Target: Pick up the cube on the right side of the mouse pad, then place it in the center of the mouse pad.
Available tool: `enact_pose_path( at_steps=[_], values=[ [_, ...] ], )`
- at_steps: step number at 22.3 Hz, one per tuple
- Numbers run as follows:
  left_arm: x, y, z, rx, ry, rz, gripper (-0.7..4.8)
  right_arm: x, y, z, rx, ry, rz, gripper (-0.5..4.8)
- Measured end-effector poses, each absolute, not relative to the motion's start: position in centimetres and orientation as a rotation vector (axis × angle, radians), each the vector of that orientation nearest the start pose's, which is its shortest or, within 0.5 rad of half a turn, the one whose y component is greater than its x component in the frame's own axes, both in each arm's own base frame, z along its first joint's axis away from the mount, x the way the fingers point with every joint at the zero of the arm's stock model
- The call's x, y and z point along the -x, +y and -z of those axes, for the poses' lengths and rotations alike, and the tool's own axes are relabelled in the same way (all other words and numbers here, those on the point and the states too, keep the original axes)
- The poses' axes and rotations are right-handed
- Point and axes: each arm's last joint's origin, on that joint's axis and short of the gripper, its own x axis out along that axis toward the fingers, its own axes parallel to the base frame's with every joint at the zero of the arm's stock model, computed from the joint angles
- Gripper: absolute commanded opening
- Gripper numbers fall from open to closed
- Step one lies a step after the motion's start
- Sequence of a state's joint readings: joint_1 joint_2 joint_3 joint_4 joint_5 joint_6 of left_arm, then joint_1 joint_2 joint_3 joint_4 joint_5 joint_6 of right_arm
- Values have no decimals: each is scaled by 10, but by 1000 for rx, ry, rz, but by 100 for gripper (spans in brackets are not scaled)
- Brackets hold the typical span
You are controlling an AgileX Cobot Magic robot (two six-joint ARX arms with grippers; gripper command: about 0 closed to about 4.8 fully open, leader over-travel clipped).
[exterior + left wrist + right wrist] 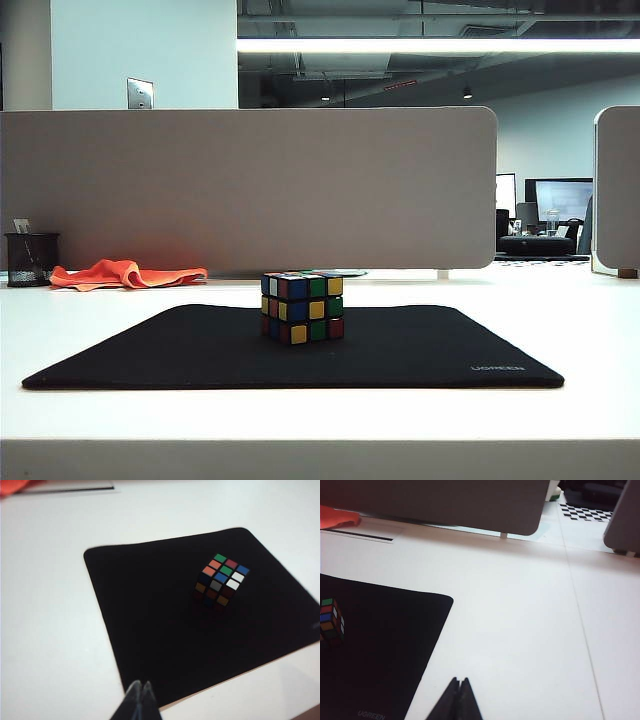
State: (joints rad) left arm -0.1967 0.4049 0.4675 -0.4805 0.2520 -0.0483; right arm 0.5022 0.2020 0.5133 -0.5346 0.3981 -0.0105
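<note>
Presently we list: pad, lower centre of exterior frame; cube resting mid-pad, so placing looks finished; left gripper and right gripper, both closed, empty, clear. Next: retire arms.

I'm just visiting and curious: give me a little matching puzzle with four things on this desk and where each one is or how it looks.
Things:
1. cube
2. orange cloth
3. pen cup
4. left gripper

Descriptions:
A. far left, by the grey divider
B. shut, above the mouse pad's near edge
C. crumpled beside the pen cup
D. standing mid mouse pad

Pairs: 1-D, 2-C, 3-A, 4-B
</note>
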Motion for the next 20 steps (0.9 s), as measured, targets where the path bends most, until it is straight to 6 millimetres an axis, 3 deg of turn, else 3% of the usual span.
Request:
enact_pose_path(
  at_steps=[6, 10, 20],
  values=[
    [-104, -28, -228, 83, 299, 422, -6, -56, 17, -238, 50, 92, -86, -5],
    [-93, -24, -215, 77, 169, 378, -6, -65, 22, -221, 58, 113, -93, -5],
    [-84, -20, -189, 101, 108, 304, -6, -76, 30, -192, 58, 122, -144, -5]
  ],
)
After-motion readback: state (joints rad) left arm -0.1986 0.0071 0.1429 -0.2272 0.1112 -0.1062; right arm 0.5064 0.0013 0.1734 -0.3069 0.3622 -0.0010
